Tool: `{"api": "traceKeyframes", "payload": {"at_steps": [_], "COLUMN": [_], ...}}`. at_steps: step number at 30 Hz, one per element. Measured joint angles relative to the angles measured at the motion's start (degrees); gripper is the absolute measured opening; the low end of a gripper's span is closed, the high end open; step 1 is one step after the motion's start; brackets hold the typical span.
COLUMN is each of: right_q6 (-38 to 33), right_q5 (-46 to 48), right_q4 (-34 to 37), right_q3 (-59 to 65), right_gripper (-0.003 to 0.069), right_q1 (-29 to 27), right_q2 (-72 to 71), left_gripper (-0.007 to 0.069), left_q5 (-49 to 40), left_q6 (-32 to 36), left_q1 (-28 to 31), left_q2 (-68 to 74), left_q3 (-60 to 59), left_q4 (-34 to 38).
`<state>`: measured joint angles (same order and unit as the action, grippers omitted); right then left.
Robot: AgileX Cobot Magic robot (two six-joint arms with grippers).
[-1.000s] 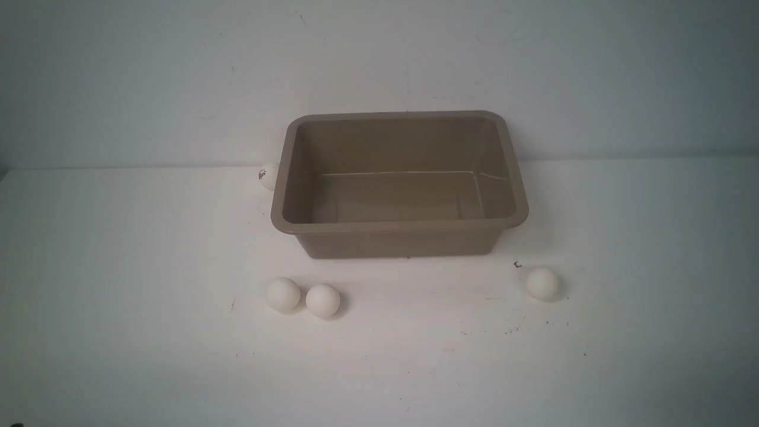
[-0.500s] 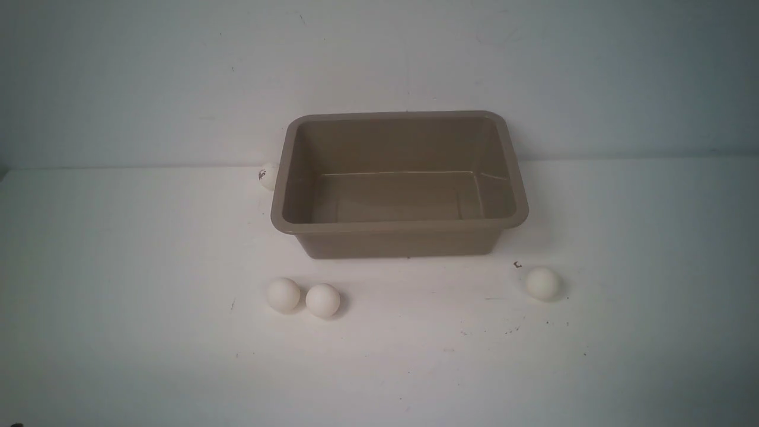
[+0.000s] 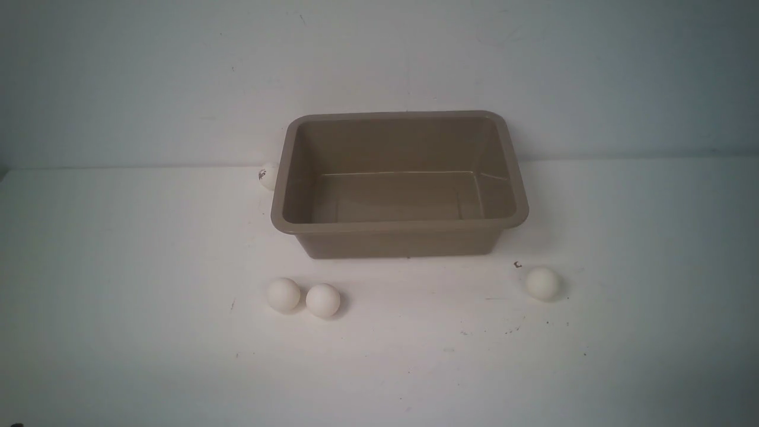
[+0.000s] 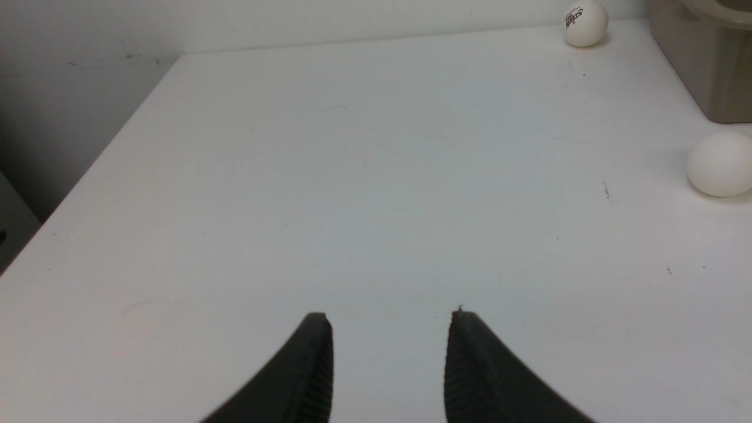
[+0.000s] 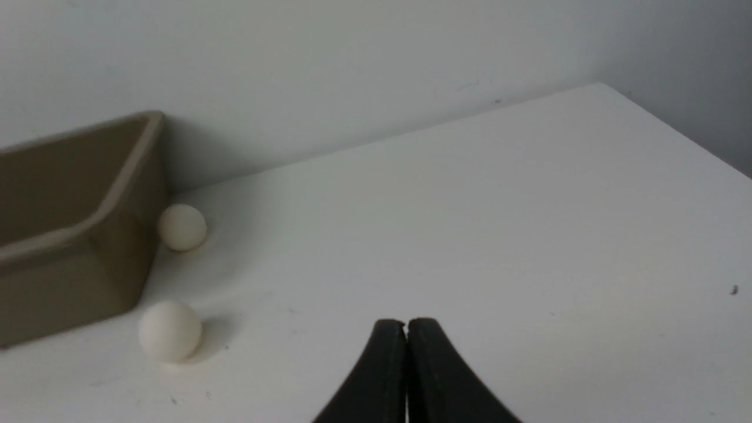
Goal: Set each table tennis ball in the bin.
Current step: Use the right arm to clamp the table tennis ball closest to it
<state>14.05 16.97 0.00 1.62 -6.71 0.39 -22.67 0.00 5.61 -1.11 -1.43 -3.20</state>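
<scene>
The bin (image 3: 398, 226) is empty. On the worktop (image 3: 118, 267), the left ball (image 3: 283, 295) and its close neighbour (image 3: 323, 300) lie at the bin's 7 o'clock, with other balls (image 3: 542, 283) at 4 and 10. The left end effector (image 4: 388, 317), parted and empty, should probably descend straight over the left ball without nudging the neighbour. The right end effector (image 5: 406, 323) is closed, holding nothing.

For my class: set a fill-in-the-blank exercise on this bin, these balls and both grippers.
The rectangular taupe-brown plastic bin is ___. The front view shows ___ small white table tennis balls on the white table. The right gripper has its jaws ___. The left gripper has its jaws ___.
Missing words: empty; four; shut; open.
</scene>
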Motion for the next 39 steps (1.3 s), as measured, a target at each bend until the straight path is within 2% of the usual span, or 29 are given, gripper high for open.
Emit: {"api": "traceKeyframes", "payload": {"at_steps": [2,5,6,7,9,10,11,12,17,18,25,30,33,35,37,38,39], "right_q6": [0.0,-0.07,1.34,1.8,4.98,5.62,6.51,7.04,7.64,7.73,10.59,19.19,22.66,23.25,23.93,24.07,25.73], "right_q5": [-4.45,-8.59,-12.88,-13.79,-18.99,-20.26,-23.23,-25.27,-30.86,-31.74,-35.97,-45.07,-52.1,-55.53,-57.42,-57.42,-55.22], "right_q4": [4.12,6.0,8.43,9.13,13.42,14.36,16.06,17.33,20.75,21.55,23.07,23.34,20.81,15.36,4.52,3.52,-3.45], "right_q3": [0.0,0.0,0.0,0.0,0.0,0.0,0.0,0.0,0.0,0.0,0.0,0.0,0.0,0.0,-0.06,-0.07,-1.03], "right_gripper": [-0.0008,-0.0008,-0.0008,-0.0008,-0.0008,-0.0008,-0.0008,-0.0008,-0.0008,-0.0008,-0.0008,-0.0008,-0.0008,-0.0008,-0.0008,-0.0008,-0.0008], "right_q1": [0.0,0.0,0.0,0.0,0.0,0.0,0.0,0.0,0.0,0.0,0.0,0.0,0.0,0.0,0.0,0.0,0.0], "right_q2": [0.0,0.0,0.0,0.0,0.0,0.0,0.0,0.0,0.0,0.0,0.0,0.0,0.0,0.0,0.0,0.0,0.0], "left_gripper": [0.0247,0.0247,0.0247,0.0247,0.0247,0.0247,0.0247,0.0247,0.0247,0.0247,0.0247,0.0247,0.0247,0.0247,0.0247,0.0247,0.0247], "left_q5": [0.0,0.38,0.69,0.68,0.78,0.82,0.91,1.58,4.68,5.4,10.68,14.09,15.73,16.21,16.84,16.9,16.89], "left_q6": [-0.41,-2.01,-4.98,-6.22,-10.65,-11.55,-12.63,-12.66,-11.55,-11.43,-11.12,-7.86,-6.59,-5.92,-3.93,-3.75,-2.65], "left_q1": [0.0,0.0,0.0,0.0,0.0,0.0,0.0,0.0,0.0,0.0,0.0,0.0,0.0,0.0,0.0,0.0,0.0], "left_q2": [0.0,0.0,0.0,0.0,0.0,0.0,0.0,0.0,0.0,0.0,0.0,0.0,0.0,0.0,0.0,0.0,0.0], "left_q3": [0.0,0.0,0.0,0.0,-0.12,-0.18,-0.18,-0.18,-0.18,-0.18,-0.18,-0.18,-0.18,-0.18,-0.18,-0.18,-0.18], "left_q4": [0.81,4.29,10.34,12.94,24.81,26.79,31.98,36.54,45.06,49.62,65.18,76.71,83.57,87.32,90.19,90.43,91.14]}}
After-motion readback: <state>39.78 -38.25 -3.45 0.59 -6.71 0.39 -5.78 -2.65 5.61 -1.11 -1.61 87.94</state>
